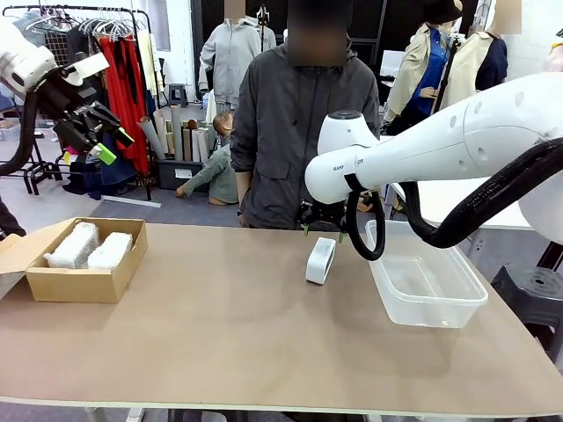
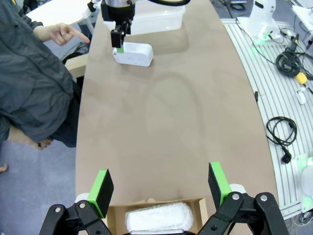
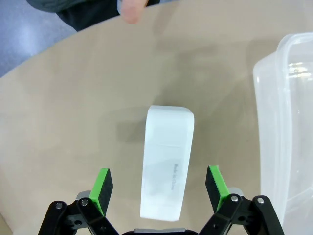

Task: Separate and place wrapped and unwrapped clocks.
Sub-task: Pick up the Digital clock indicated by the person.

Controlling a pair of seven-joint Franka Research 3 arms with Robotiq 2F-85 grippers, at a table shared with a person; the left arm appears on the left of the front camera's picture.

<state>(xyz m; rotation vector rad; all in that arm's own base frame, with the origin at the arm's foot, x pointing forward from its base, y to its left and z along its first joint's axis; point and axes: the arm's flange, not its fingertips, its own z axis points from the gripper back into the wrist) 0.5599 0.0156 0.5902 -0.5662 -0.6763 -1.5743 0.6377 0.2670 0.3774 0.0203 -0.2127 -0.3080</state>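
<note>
We find the right gripper spread wide and empty, its green pads either side of the unwrapped clock, which stands on its long edge on the table just beside the clear plastic tub. The left gripper is likewise open and holds nothing; it hangs high above the cardboard box at the table's left end. Two wrapped clocks lie side by side in that box.

In our judgement the wrapped share is done and the bare clock is the step in hand. The next move calls for a short descent, a squeeze across the clock's slim faces, then a lift over the tub's near wall.

From the front, the right fingers show below the arm's wrist. From the left wrist, one pad appears level with the clock's top, but we cannot tell whether it touches. The person's hand points from the far edge, its target unclear.
</note>
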